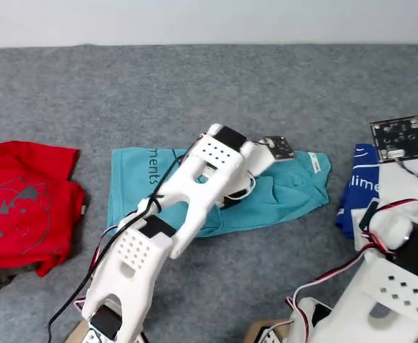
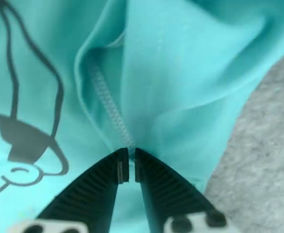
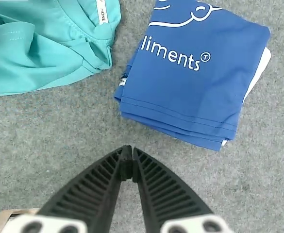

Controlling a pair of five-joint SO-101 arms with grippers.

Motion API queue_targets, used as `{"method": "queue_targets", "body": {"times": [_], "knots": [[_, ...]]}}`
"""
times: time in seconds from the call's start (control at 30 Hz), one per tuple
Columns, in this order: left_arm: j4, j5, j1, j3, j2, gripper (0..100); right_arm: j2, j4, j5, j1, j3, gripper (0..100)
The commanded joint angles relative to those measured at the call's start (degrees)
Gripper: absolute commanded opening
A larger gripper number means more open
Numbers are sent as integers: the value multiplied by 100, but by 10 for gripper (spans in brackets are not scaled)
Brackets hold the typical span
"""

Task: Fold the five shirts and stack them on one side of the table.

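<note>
- The right gripper, two black ribbed jaws on a white arm, has its jaws pressed together with nothing between them; it hangs over bare grey felt-like table cover at the lower right of the high view
- The left gripper, of the same build, is closed to a thin slit on a raised fold of the teal shirt, and a stitched seam runs straight into its tips
- That teal shirt, soft knit cloth and partly folded, lies in the middle of the high view with its long axis left to right; its white neck label sits at the right end, and dark lettering runs sideways near the left end
- The blue shirt, folded into a neat rectangle, lies at the right edge of the high view, just beside the teal one but apart from it; white lettering and a white line drawing face up, and a white cloth edge shows under it
- The red shirt, crumpled, with a grey print, lies at the left edge, well apart from the others
</note>
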State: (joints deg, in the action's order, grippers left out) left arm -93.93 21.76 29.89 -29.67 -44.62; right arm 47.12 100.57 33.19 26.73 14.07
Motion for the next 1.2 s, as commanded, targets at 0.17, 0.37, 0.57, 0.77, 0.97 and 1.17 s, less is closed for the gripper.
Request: {"method": "queue_targets", "body": {"times": [0.17,0.37,0.57,0.77,0.97,1.17], "knots": [[-404,18,79,22,1240,32,84,224,53,75,-44,11],[-44,-26,422,22,1776,32,84,224,26,75,-44,11],[721,-440,668,22,1319,32,84,224,26,75,-44,11],[897,-466,686,4,466,32,84,224,26,75,-44,11],[615,-413,316,22,132,5,84,224,26,75,-44,11],[176,-316,123,13,316,6,84,224,18,40,-44,11]]}}
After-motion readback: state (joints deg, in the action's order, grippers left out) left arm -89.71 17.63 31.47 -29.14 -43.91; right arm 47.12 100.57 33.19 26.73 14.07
